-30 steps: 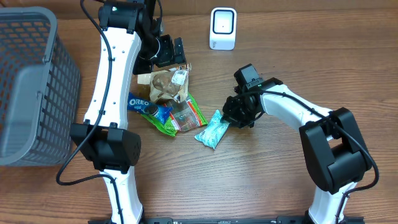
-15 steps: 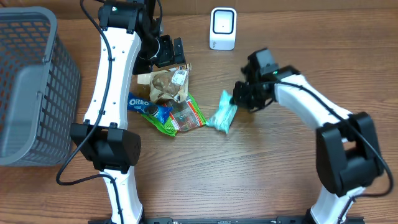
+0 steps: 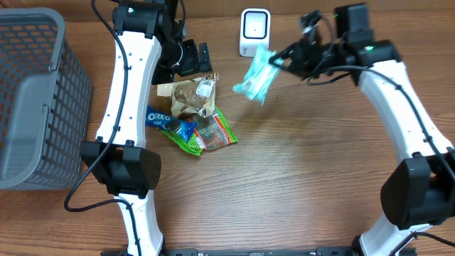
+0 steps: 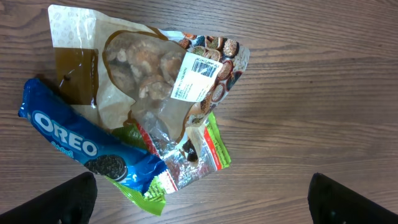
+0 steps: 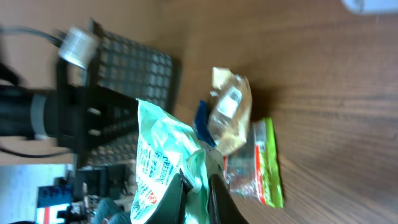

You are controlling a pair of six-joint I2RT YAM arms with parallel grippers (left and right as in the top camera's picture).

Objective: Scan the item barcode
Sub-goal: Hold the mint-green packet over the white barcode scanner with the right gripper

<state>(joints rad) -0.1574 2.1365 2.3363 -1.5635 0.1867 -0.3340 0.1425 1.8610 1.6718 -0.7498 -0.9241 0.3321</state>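
The item is a mint-green packet [image 3: 256, 77] hanging in the air just below and beside the white scanner [image 3: 254, 32]. My right gripper [image 3: 279, 60] is shut on the packet's edge and holds it above the table. In the right wrist view the packet [image 5: 160, 163] is pinched between the dark fingers [image 5: 217, 199], gripper [image 5: 198, 182]; I cannot make out a barcode on it. My left gripper [image 3: 193, 58] hovers open over the snack pile, its fingertips [image 4: 68, 199] wide apart around nothing, gripper [image 4: 205, 205].
On the table lie a brown snack bag [image 3: 188, 96] with a white barcode label [image 4: 198, 74], a blue Oreo pack [image 4: 68, 134] and a green packet [image 4: 199, 155]. A grey basket [image 3: 35, 99] stands at the left edge.
My right gripper has lifted the mint-green packet off the table and carried it up and back, from beside the pile to just by the scanner. The left arm has not moved.
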